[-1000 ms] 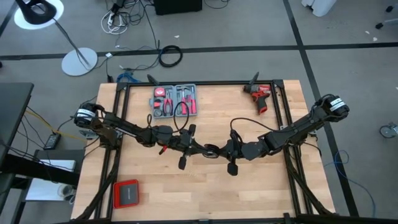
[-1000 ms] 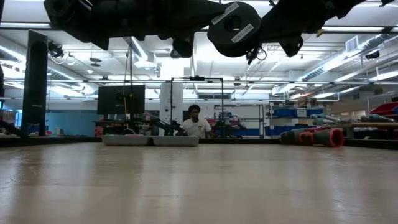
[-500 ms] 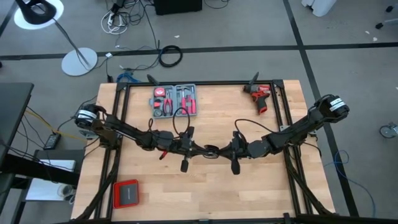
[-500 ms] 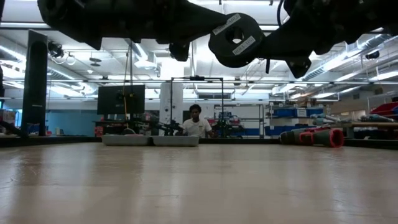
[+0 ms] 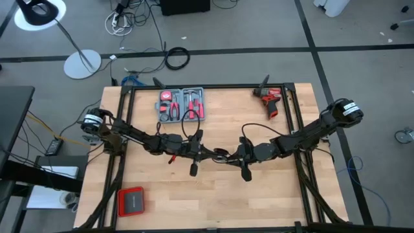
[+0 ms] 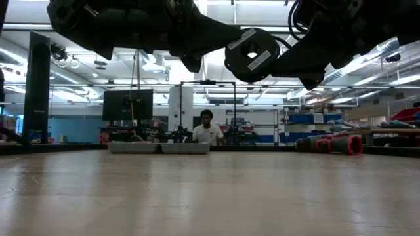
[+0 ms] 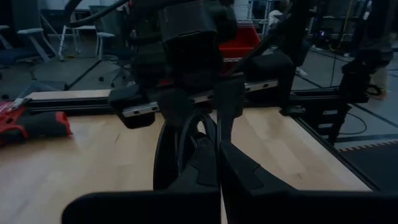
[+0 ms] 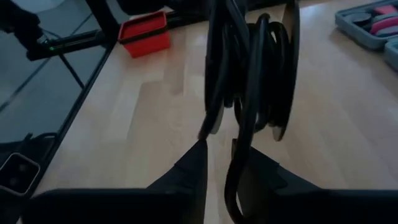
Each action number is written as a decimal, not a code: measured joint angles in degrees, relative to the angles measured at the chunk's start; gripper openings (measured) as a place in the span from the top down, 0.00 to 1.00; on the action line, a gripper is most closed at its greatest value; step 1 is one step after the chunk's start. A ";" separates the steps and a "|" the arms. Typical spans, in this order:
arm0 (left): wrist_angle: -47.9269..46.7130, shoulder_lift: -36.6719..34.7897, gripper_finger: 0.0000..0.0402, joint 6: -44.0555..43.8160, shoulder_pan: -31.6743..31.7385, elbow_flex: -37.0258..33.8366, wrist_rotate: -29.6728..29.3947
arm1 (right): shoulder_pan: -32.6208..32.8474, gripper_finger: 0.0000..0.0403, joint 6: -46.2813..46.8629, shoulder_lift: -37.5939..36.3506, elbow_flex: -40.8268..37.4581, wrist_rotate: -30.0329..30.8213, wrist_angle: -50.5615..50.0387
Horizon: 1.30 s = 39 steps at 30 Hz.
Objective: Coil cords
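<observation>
Coiled cable (image 8: 261, 68) hangs, apparently, between both pincers above the table (image 5: 213, 200).

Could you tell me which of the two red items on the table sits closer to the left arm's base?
The flat red box at the table's near-left corner; the red drill lies at the far right, by the right arm's side.

In the high view both arms cross the frame centre, pincers meeting over the counter (image 5: 213, 194) and blocking passage there. Obstacles: grey tool case (image 5: 182, 104) upper centre, red drill (image 5: 270, 100) upper right, red box (image 5: 131, 202) lower left. The lower centre and lower right are open boards.
</observation>
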 joint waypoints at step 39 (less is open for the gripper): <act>-0.69 -0.02 1.00 -0.59 1.14 0.29 2.12 | -4.51 0.76 1.24 0.00 0.02 -7.33 0.10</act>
